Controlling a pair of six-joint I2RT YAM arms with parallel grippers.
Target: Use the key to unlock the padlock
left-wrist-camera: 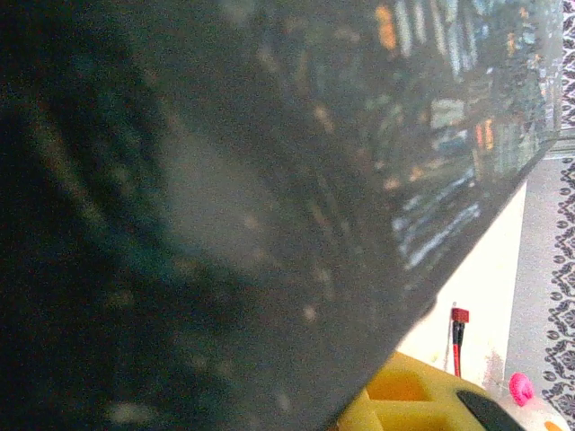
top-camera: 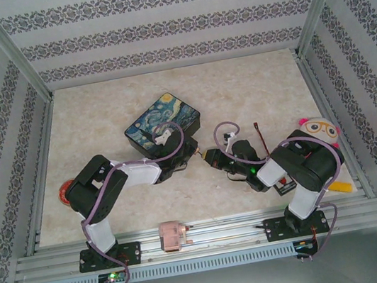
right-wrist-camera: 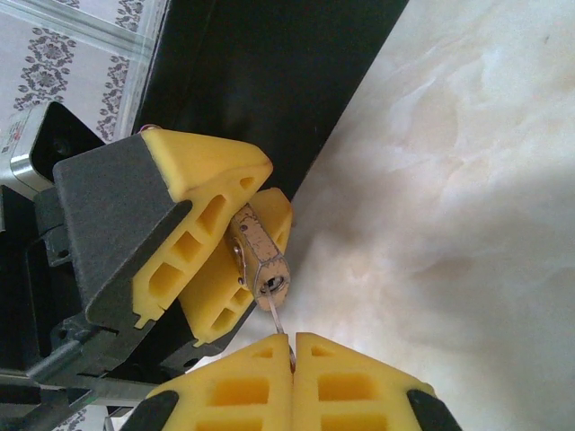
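Progress looks to be past the halfway mark, so you are in the delicate part now. In the right wrist view your left gripper (right-wrist-camera: 260, 211) has its jaws pinching the padlock (right-wrist-camera: 260, 260), holding it off the marbled worktop (right-wrist-camera: 467, 180) with the keyhole end turned toward the other arm. Your right gripper (right-wrist-camera: 292, 352) has its jaws pressed together on the key (right-wrist-camera: 277, 316) – only the thin shaft shows, running from the yellow pads up to the keyhole. The tip seems to sit at or just inside the keyway; how deep it goes you cannot tell from here. From above, the two grippers meet nose to nose just in front of the dark painted box (top-camera: 162, 122), with the lock between them. Picking up both pieces and lining them up appears done. What is left, by my reading, is seating the key fully, turning it, and freeing the shackle – that part is hidden between the left fingers (right-wrist-camera: 207, 171), so nothing shows whether it has sprung. Judge the lock as not yet open.
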